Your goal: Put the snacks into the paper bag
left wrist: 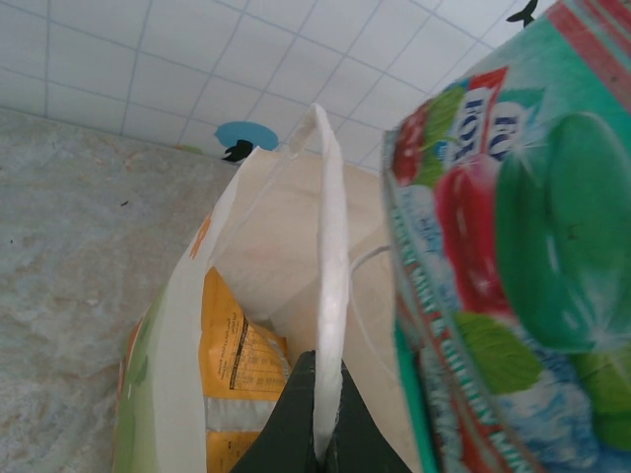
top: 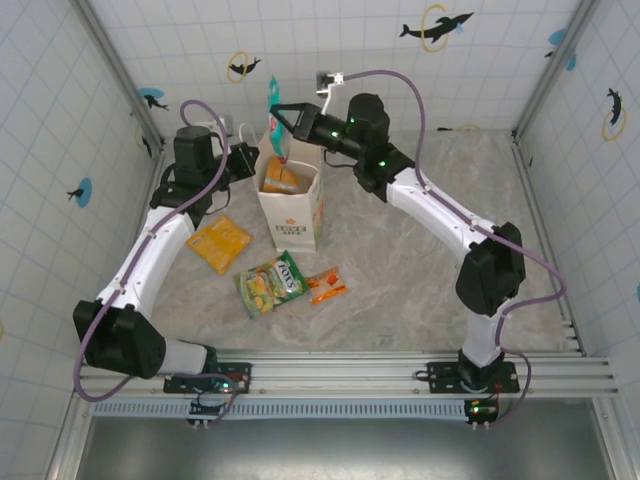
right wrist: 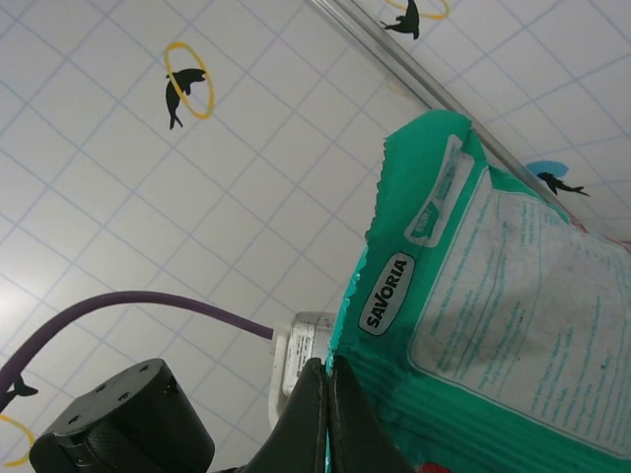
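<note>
The white paper bag (top: 291,208) stands open behind the middle of the table, with an orange snack (top: 280,180) inside it. My left gripper (top: 250,160) is shut on the bag's left rim. In the left wrist view the white rim (left wrist: 330,296) runs edge-on between the shut jaws of the left gripper (left wrist: 330,439), and the orange snack (left wrist: 232,345) shows inside. My right gripper (top: 280,120) is shut on a teal snack (top: 272,105), which hangs just above the bag's mouth. The right gripper (right wrist: 328,399) pinches the teal snack (right wrist: 473,296) by its crimped edge. The teal snack (left wrist: 513,246) looms at the right.
Three snacks lie flat in front of the bag: an orange-yellow one (top: 218,243), a green one (top: 270,283) and a small orange one (top: 327,285). Tiled walls close in the back and sides. A metal rail (top: 350,370) runs along the near edge.
</note>
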